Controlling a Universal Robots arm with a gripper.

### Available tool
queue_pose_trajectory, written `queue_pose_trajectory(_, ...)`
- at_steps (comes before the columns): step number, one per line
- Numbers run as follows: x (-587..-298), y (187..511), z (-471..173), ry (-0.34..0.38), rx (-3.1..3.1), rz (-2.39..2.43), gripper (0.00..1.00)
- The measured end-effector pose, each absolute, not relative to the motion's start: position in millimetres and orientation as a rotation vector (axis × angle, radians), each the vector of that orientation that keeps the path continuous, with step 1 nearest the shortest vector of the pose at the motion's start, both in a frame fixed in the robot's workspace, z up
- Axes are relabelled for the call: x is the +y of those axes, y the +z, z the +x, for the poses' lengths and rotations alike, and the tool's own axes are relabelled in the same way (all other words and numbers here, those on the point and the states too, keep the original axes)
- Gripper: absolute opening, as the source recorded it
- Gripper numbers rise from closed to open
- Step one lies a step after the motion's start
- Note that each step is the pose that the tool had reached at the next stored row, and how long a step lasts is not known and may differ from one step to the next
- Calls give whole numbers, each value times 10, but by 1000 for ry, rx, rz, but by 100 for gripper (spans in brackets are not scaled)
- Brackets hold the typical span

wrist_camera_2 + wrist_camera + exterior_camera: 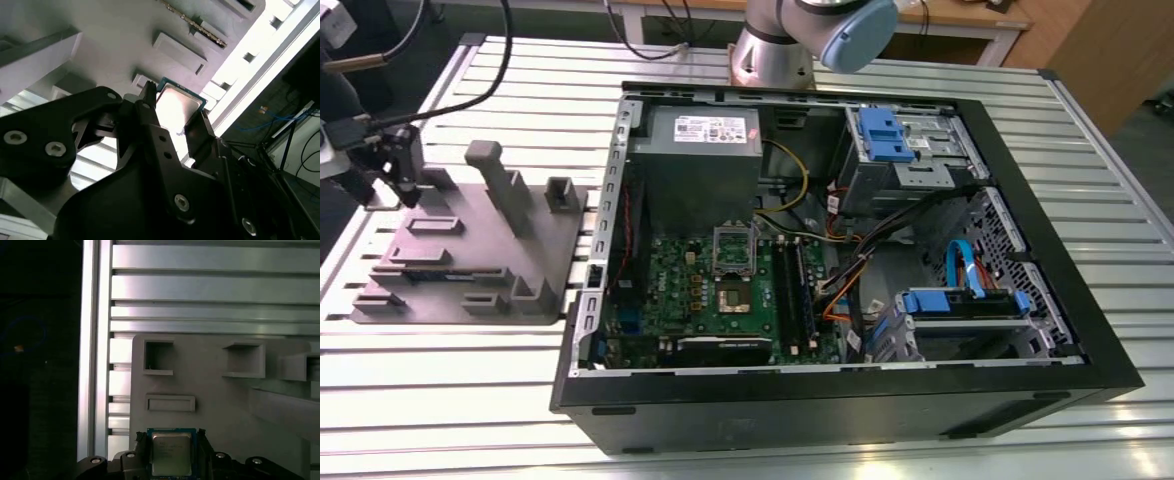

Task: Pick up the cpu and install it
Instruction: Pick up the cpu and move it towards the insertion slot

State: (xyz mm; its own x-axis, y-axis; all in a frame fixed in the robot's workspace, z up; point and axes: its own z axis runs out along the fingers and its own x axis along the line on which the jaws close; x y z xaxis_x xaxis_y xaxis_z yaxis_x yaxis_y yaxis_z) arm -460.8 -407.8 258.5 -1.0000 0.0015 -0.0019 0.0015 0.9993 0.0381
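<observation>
Your pincer point(172, 442) is narrow, its two black fingers point(141, 446) pressed against opposite edges of the cpu point(171, 456). The chip is lifted clear of the gray fixture tray point(225, 405). In the second wrist view the cpu point(176, 106) shows its metal top and blue-green rim between the finger tips of the pincer point(175, 114).

In the exterior view you have the pincer point(398, 172) at the tray's point(467, 262) far corner on the exterior view's left, near the outer edge of the slatted surface point(480, 385). Upright posts point(494, 182) on the tray stand between it and the open computer case point(854, 405). The case's side wall runs just beside the tray's edge. Inside, the socket point(734, 288) on the motherboard point(670, 272) lies uncovered, with its bracket point(734, 242) raised. Cables point(854, 262) crowd the exterior view's right of it.
</observation>
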Motion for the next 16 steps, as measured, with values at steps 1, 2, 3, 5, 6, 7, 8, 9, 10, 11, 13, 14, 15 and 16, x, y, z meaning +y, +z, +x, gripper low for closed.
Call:
queue_pose_trajectory(1,-4078,2627,-4608,60,3139,2,47)
queue_pose_trajectory(2,-4077,2672,-4608,60,3139,2,47)
queue_pose_trajectory(3,-4077,2719,-4608,60,3139,2,47)
queue_pose_trajectory(5,-4077,2809,-4608,60,3139,2,47)
queue_pose_trajectory(6,-4077,2854,-4608,60,3139,2,47)
queue_pose_trajectory(7,-4077,2899,-4608,60,3139,3,47)
queue_pose_trajectory(8,-4077,2944,-4609,60,3139,3,47)
queue_pose_trajectory(9,-4077,2992,-4608,60,3139,2,47)
queue_pose_trajectory(10,-4077,3032,-4608,60,3139,2,47)
queue_pose_trajectory(11,-4077,3071,-4609,60,3139,3,47)
queue_pose_trajectory(13,-4077,3143,-4608,60,3139,2,47)
queue_pose_trajectory(14,-4077,3177,-4608,60,3139,3,47)
queue_pose_trajectory(15,-4077,3211,-4608,60,3139,2,47)
queue_pose_trajectory(16,-4077,3241,-4608,60,3139,2,47)
